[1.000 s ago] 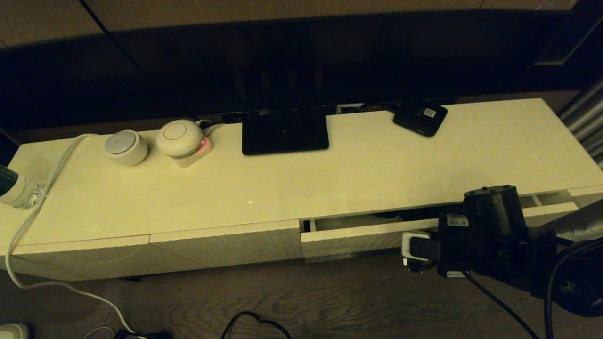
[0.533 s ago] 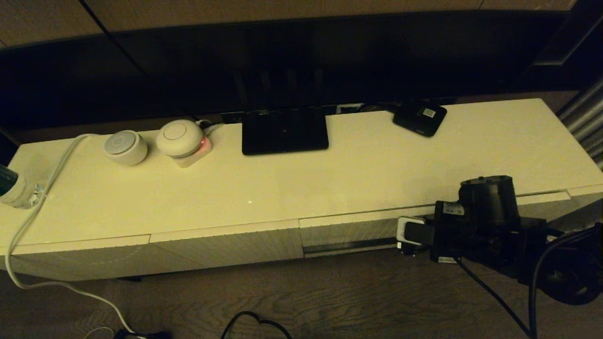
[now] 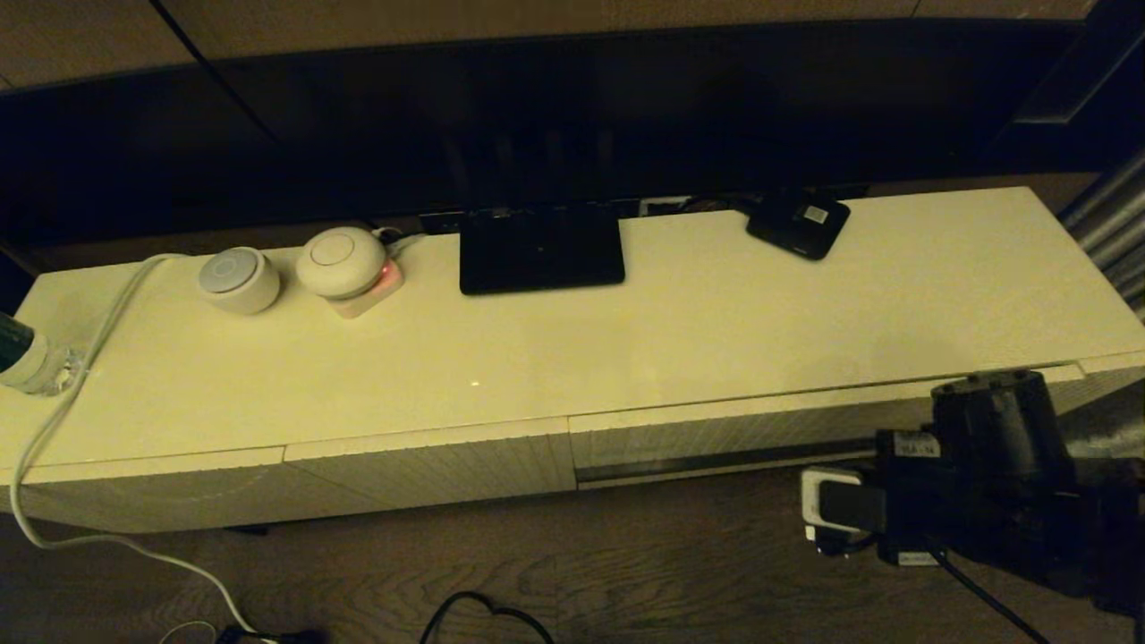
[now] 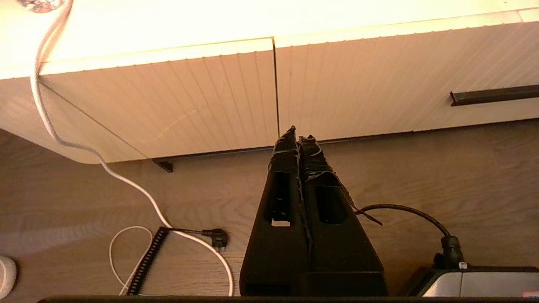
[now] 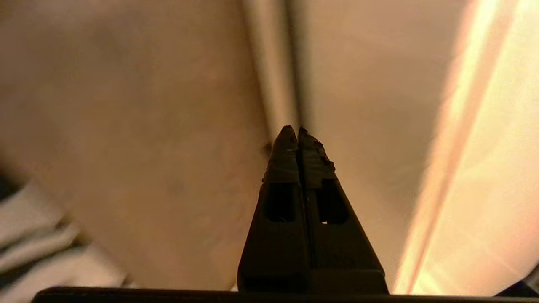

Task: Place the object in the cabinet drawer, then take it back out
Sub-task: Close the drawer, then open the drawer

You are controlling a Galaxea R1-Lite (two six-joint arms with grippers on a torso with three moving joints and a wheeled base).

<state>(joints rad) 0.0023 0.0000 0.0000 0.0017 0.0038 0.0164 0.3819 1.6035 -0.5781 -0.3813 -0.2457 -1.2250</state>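
Note:
The cabinet drawer [image 3: 733,436] is pushed in flush, its long dark slot [image 3: 716,461] showing along the lower edge. The black umbrella is hidden; it shows in no view. My right arm [image 3: 975,474] hangs in front of the drawer's right end, just off the front. In the right wrist view my right gripper [image 5: 297,131] is shut and empty, its tips close to the drawer front [image 5: 362,84] by the dark slot [image 5: 294,63]. My left gripper [image 4: 298,134] is shut and empty, parked low over the floor before the narrower ribbed panels [image 4: 189,101]; the drawer's slot [image 4: 492,94] lies off to one side.
On the cabinet top [image 3: 626,340] stand a flat black stand base [image 3: 541,249], a small black box with a white label [image 3: 798,224], two round white devices [image 3: 240,279] [image 3: 340,261] and a bottle [image 3: 22,358]. A white cable [image 3: 63,402] trails to the wooden floor [image 3: 626,563].
One second ago the drawer stood slightly open with something dark inside. The right arm pushed it flush, then drew back down and to the right, away from the front.

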